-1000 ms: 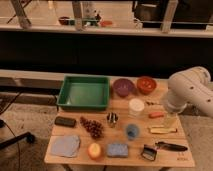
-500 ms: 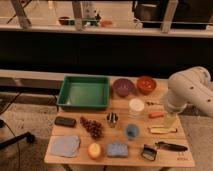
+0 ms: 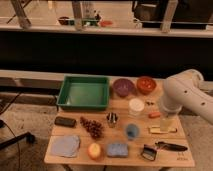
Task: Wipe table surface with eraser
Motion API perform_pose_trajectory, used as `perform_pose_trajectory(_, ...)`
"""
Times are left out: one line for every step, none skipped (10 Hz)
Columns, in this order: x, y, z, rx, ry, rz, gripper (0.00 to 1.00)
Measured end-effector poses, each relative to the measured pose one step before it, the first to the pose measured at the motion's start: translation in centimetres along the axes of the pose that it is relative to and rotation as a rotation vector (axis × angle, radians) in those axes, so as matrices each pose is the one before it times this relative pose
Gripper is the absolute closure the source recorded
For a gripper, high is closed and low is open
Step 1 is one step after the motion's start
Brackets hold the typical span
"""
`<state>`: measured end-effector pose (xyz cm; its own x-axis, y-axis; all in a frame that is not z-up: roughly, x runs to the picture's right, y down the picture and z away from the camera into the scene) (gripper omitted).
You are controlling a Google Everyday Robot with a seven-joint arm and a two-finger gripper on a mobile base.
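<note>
The eraser [image 3: 65, 121], a small flat dark block, lies near the left edge of the light wooden table surface [image 3: 150, 159], in front of the green tray. My white arm comes in from the right, and my gripper [image 3: 166, 122] hangs high over the right side of the table, above a yellow item [image 3: 163, 130]. The gripper is far to the right of the eraser, with most of the table's items between them.
A green tray [image 3: 84, 92], a purple bowl [image 3: 123, 87] and an orange bowl [image 3: 146, 85] stand along the back. A white cup [image 3: 136, 106], grapes [image 3: 92, 127], a blue cup [image 3: 131, 131], a blue cloth [image 3: 65, 146], a blue sponge [image 3: 117, 149] and a black-handled tool [image 3: 160, 148] fill the rest.
</note>
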<state>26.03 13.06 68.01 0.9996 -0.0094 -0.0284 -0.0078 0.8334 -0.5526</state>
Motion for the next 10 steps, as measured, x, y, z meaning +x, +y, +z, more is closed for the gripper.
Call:
perform_pose_trajectory(-2.425, 0.378, 0.104, 0.00211, -0.01700, -0.03917, 0.20)
perform_pose_trajectory(-1.852, 0.322, 0.077, -0.00066, -0.02243, -0.02648, 0.20)
perform_pose_trajectory(-1.323, 0.138, -0.047, 0.00088, -0.01974, -0.01769, 0.20)
perform_pose_trajectory(-2.876, 0.201, -0.019, -0.00543, -0.05715, -0.04106, 0.20)
perform_pose_trajectory(-1.559, 0.068, 0.039, -0.00469, -0.03337, -0.01903, 0.20)
perform_pose_trajectory(-2.251, 0.022, 0.253, -0.00857, -0.04506, -0.02553, 0.20)
perform_pose_trajectory(-2.716, -0.202, 0.567, -0.00964, -0.04670, -0.03295, 0.20)
perform_pose_trajectory(-2.141, -0.177, 0.703, -0.00879, -0.03354, -0.02894, 0.20)
perform_pose_trajectory(-2.367, -0.147, 0.974, -0.01011, -0.03440, -0.02963, 0.20)
perform_pose_trajectory(-0.271, -0.016, 0.069, 0.00079, -0.00508, -0.00056, 0.20)
